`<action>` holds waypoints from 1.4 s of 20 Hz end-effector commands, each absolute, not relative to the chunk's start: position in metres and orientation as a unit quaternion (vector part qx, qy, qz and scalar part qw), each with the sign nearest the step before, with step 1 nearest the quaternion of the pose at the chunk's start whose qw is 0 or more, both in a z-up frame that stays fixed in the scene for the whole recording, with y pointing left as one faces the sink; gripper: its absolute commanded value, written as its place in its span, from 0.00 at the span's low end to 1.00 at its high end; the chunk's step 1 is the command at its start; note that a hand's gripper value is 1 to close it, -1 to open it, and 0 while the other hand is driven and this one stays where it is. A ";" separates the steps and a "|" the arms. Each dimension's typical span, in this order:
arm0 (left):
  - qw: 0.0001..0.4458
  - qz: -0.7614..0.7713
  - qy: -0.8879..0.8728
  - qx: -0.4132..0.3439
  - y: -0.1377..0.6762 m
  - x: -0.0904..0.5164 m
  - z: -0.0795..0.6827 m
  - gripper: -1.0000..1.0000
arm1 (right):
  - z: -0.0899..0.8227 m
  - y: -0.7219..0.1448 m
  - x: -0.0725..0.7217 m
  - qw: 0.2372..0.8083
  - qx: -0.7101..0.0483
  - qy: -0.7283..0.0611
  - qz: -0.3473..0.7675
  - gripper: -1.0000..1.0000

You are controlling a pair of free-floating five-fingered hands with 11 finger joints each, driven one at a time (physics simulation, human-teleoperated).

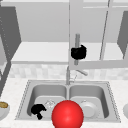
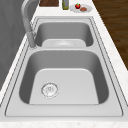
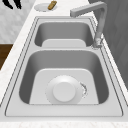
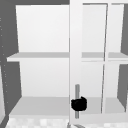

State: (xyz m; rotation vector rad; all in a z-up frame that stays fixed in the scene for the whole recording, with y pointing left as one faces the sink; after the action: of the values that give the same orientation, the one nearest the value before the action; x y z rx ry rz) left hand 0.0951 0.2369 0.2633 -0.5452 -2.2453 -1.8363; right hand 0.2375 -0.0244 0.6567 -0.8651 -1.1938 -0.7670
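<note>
Curling its fingers round the cabinet door handle (image 1: 77,40), the right hand (image 1: 78,52) grips it above the sink (image 1: 110,100).

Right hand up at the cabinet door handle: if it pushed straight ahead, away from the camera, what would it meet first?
The right hand is curled round the cabinet handle, so probably the handle, then the door behind it; depth is uncertain.

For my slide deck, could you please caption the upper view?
The right hand, fingers curled round the cabinet door handle, at an open wall cabinet with bare shelves.
</note>
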 end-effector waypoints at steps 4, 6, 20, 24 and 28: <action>0.095 -0.619 -0.757 -0.184 0.237 0.095 0.263 0.50 | 0.638 -0.044 0.205 0.659 -0.402 -0.531 -0.349 1.00; 0.095 -0.619 -0.757 -0.184 0.237 0.095 0.263 0.50 | 0.636 -0.049 0.198 0.656 -0.401 -0.541 -0.340 1.00; 0.095 -0.619 -0.757 -0.184 0.237 0.095 0.263 0.50 | 0.630 -0.079 0.134 0.652 -0.386 -0.585 -0.290 1.00; 0.095 -0.619 -0.757 -0.184 0.237 0.095 0.263 0.50 | 0.626 -0.090 0.113 0.652 -0.381 -0.597 -0.272 1.00; 0.095 -0.619 -0.757 -0.184 0.237 0.095 0.263 0.50 | 0.622 -0.103 0.090 0.650 -0.374 -0.611 -0.254 1.00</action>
State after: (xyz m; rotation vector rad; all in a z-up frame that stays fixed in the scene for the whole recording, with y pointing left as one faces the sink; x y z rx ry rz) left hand 0.0951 0.2369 0.2633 -0.5452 -2.2453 -1.8363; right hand 0.1092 -0.0835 0.6398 -0.8466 -1.4156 -0.5700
